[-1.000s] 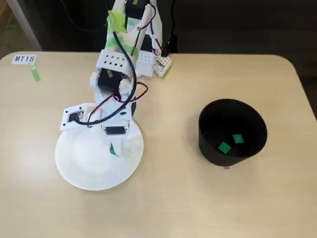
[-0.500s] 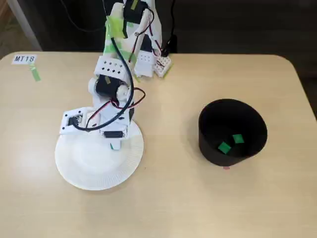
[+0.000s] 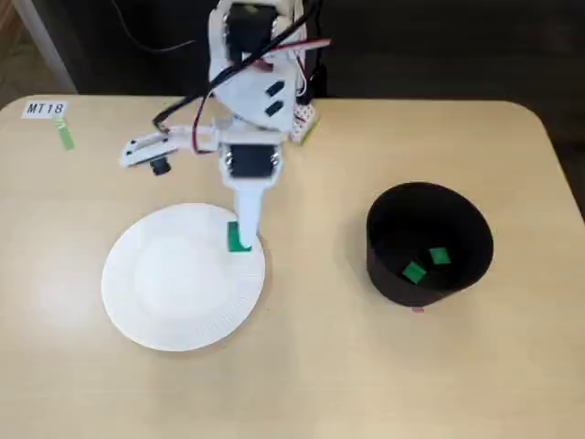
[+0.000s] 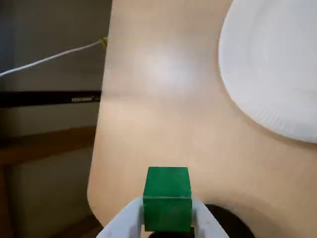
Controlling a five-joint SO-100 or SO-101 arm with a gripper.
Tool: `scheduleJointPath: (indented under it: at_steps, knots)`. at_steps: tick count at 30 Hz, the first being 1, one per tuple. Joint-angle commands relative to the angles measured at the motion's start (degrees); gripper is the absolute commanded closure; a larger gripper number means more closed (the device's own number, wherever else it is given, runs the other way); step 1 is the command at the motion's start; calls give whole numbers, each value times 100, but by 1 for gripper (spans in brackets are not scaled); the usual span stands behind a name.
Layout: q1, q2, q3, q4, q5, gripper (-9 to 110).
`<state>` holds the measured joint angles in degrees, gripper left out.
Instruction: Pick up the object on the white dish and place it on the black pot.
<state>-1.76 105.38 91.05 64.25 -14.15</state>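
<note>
we see a pale wooden worktop [image 3: 311, 366] with rounded corners. on it, in the fixed view, the white dish [image 3: 174, 293] lies left of centre and the black pot [image 3: 388, 265] stands well apart to its right. a small white label [image 3: 46, 109] reading "mt18" sits near the far left corner with a strip of green tape [image 3: 65, 135] just below it. the arm's base [image 3: 274, 114] stands at the far edge.

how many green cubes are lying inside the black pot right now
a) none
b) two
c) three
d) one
b) In the fixed view two green cubes lie on the floor of the black pot, while a third cube sits between the fingers of the gripper in the wrist view, lifted off the white dish.
</note>
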Motion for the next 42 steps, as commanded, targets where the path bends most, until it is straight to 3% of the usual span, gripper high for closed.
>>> scheduleJointPath:
  at_steps: [1, 15, 33, 38, 42]
  knots:
    - [-747, 369, -281, -88, 149, 102]
    - [-3410, -879, -299, -976, 246, 102]
    - [-3762, -2646, -448, -1415, 132, 101]
    - [-3683, -2672, -519, -1143, -88, 80]
    - [-3656, -2725, -844, -747, -264, 74]
